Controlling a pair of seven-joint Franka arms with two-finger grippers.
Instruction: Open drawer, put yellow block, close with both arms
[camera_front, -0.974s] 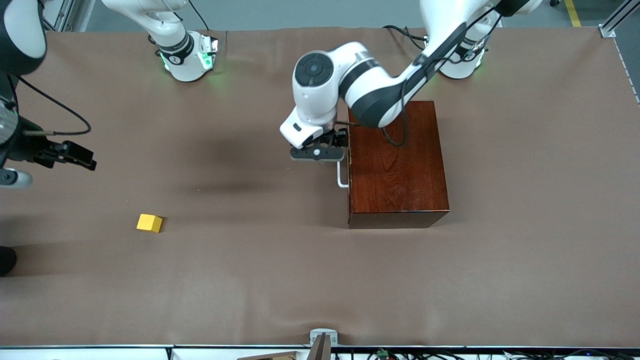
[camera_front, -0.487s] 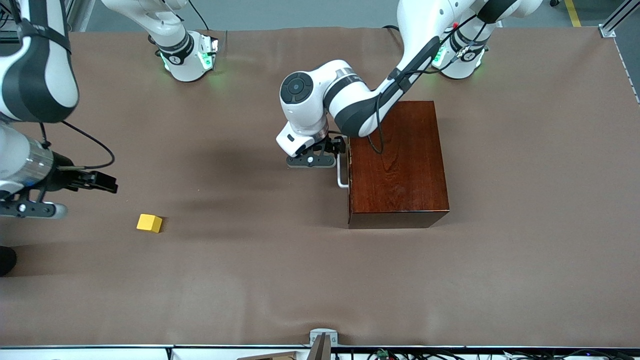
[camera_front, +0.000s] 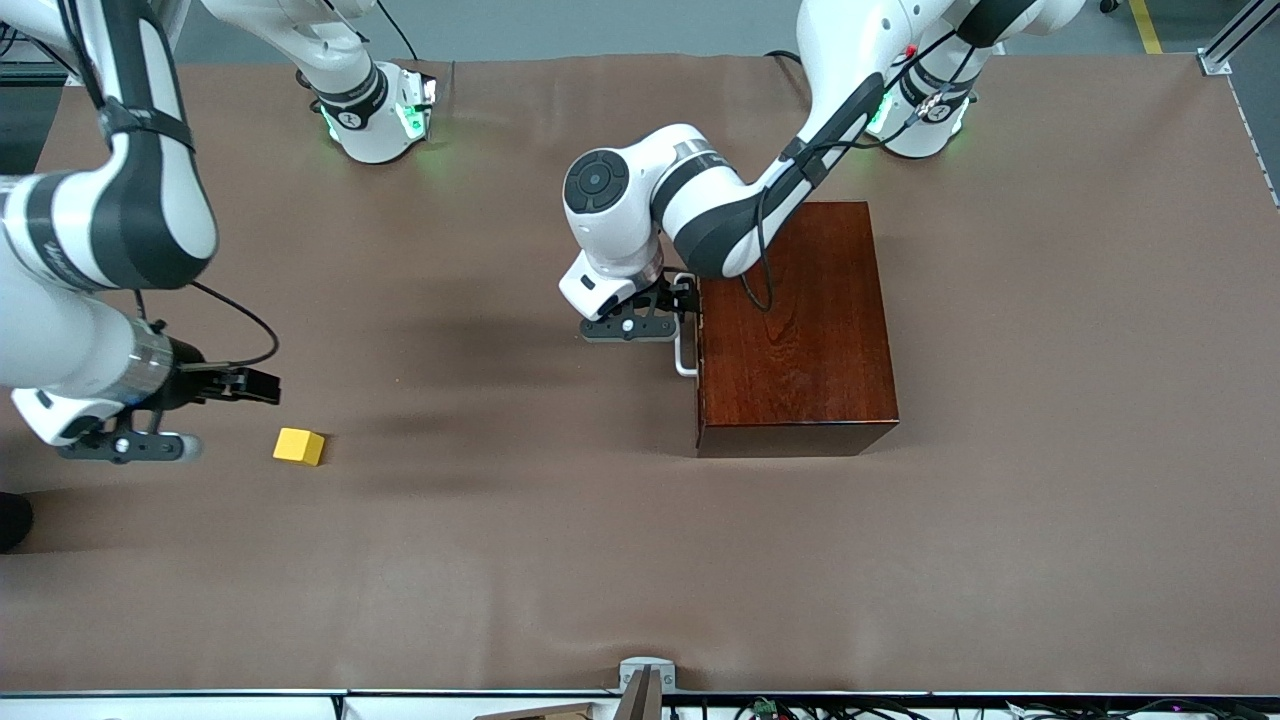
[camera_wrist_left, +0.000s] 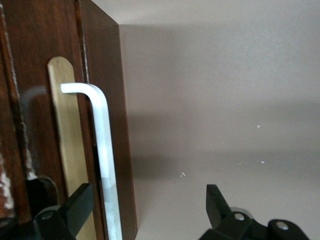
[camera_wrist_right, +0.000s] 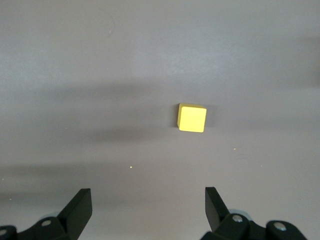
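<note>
The drawer (camera_front: 700, 330) is shut, flush in the face of the box (camera_front: 790, 330), which stands toward the left arm's end of the bench, about midway between its front and back edges. The left gripper (camera_front: 668, 303) is down at the handle (camera_front: 683, 350), fingers (camera_wrist_left: 75, 212) spread, one on either side of the white bar and not yet pinching it. So the opening step is in hand: it looks ready to close on the bar and pull straight out from the box.

The block (camera_front: 299, 446) lies on the bare bench toward the right arm's end, well apart from the box. The right gripper (camera_front: 235, 385) is still high above the bench, short of it, fingers wide, holding nothing. It would need to centre over the block and drop.
</note>
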